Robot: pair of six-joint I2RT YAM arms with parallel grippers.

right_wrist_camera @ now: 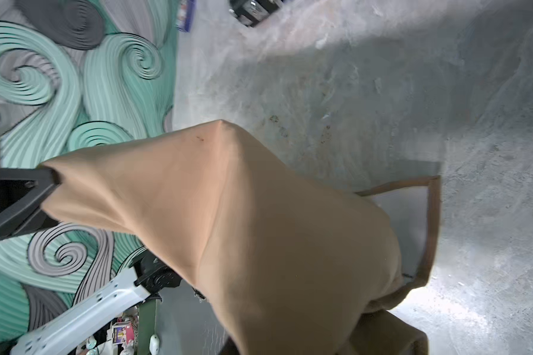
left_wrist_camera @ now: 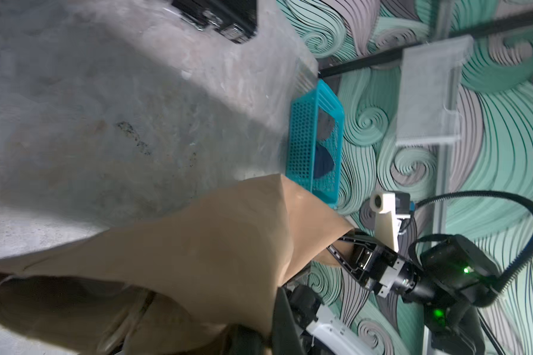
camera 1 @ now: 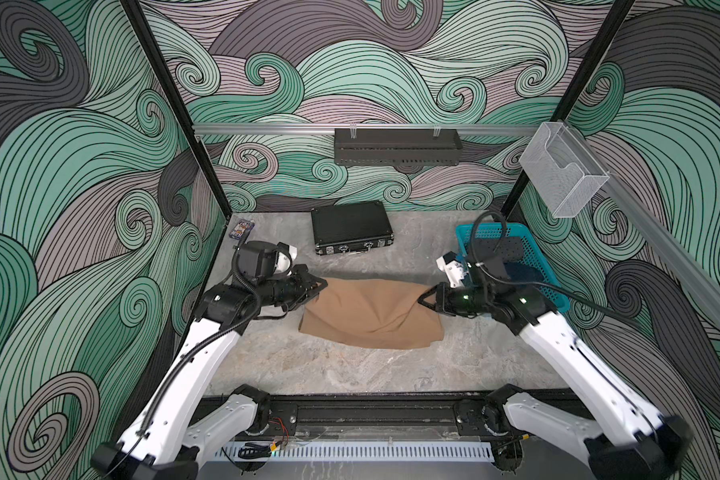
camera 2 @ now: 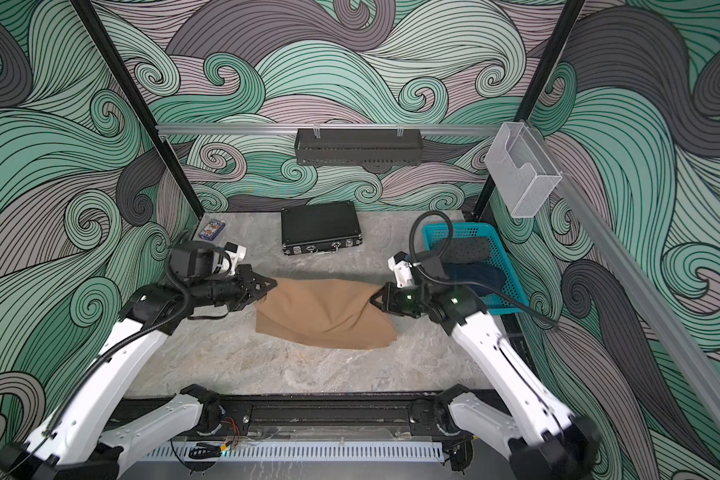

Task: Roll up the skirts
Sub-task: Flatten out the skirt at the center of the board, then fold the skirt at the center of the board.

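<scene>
Now gripping the skirt (camera 1: 371, 316) by two upper corners.

- Clamped in left gripper (camera 1: 323, 286), jaws fully closed on cloth.
- Tucked between jaws of right gripper (camera 1: 424, 297) too, corner raised. Cannot tell how firm that pinch is.
- Draped between the two, with lower edge resting mid-table (camera 1: 350, 365).
- Probably spreading before rolling. Keep corners level, draw gently apart to flatten the centre crease, lay flat, then release together.
- Beyond, in basket (camera 2: 458, 226): dotted skirt (camera 2: 462, 249) and blue skirt (camera 2: 481, 274), seemingly rolled already.
- Only in left wrist view: cloth between the right jaws, close up.
- In both wrist views: hem (right_wrist_camera: 433, 221) gaping on table.
- Only in top views: whole span at once.
</scene>
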